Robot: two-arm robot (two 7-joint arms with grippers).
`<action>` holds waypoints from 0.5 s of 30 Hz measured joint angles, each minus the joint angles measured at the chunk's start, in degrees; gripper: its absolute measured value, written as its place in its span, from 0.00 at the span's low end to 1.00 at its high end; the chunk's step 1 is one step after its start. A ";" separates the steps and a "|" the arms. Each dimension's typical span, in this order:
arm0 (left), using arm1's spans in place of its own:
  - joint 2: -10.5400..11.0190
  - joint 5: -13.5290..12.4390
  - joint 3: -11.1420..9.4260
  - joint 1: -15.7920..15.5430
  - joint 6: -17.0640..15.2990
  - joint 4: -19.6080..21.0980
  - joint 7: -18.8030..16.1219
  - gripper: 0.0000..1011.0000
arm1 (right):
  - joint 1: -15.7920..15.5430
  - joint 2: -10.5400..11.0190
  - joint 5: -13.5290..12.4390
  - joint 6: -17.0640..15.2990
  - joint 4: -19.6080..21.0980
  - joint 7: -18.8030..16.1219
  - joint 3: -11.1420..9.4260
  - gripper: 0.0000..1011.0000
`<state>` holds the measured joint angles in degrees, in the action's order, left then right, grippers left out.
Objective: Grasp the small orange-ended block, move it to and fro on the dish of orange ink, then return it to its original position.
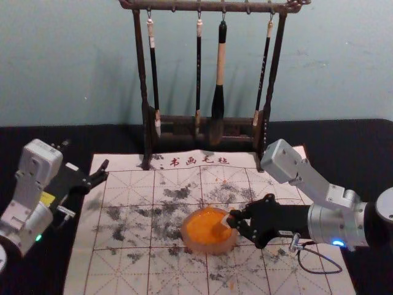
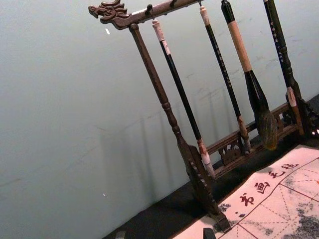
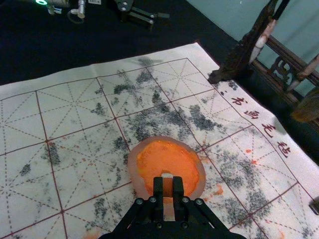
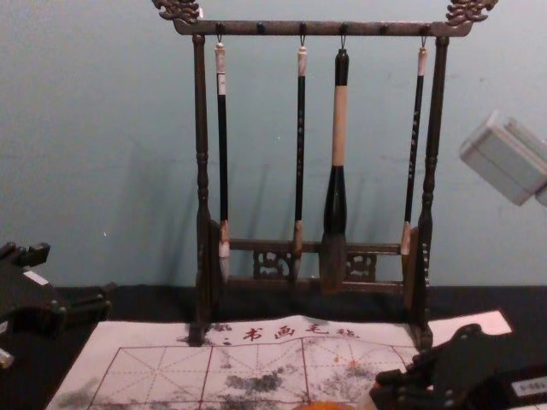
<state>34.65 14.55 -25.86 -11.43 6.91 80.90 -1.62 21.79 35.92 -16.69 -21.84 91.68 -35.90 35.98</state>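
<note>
Block (image 3: 168, 187) sits pinched in your right gripper (image 1: 233, 222) over the dish (image 1: 209, 247), your left gripper (image 1: 86, 155) parked wide open at left

A calligraphy workspace, shown by the hanging brushes (image 1: 220, 80), grid-lined writing mat (image 1: 126, 215) and ink dish (image 1: 191, 241).
</note>
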 joint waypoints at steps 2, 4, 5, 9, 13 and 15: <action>0.00 0.00 0.00 0.00 0.00 0.00 0.00 1.00 | 0.00 -0.05 -0.02 0.07 0.11 -0.17 0.14 0.03; 0.00 0.00 0.00 0.00 0.00 0.00 0.00 1.00 | 0.14 -0.23 -0.03 0.14 0.13 -0.31 0.39 0.03; 0.00 0.00 0.00 0.00 0.00 0.00 0.00 1.00 | 0.19 -0.29 -0.02 0.16 0.14 -0.35 0.50 0.03; 0.00 0.00 0.00 0.00 0.00 0.00 0.00 1.00 | 0.52 -0.61 0.01 0.21 0.14 -0.65 0.97 0.03; 0.00 0.00 0.00 0.00 0.00 0.00 0.00 1.00 | 1.08 -1.15 0.18 0.30 -0.33 -0.85 1.52 0.03; 0.00 0.00 0.00 0.00 0.00 0.00 0.00 1.00 | 1.25 -1.38 0.23 0.38 -0.52 -0.92 1.71 0.03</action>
<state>34.64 14.55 -25.86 -11.43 6.91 80.90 -1.62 23.05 34.54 -16.46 -21.46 91.16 -36.83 37.69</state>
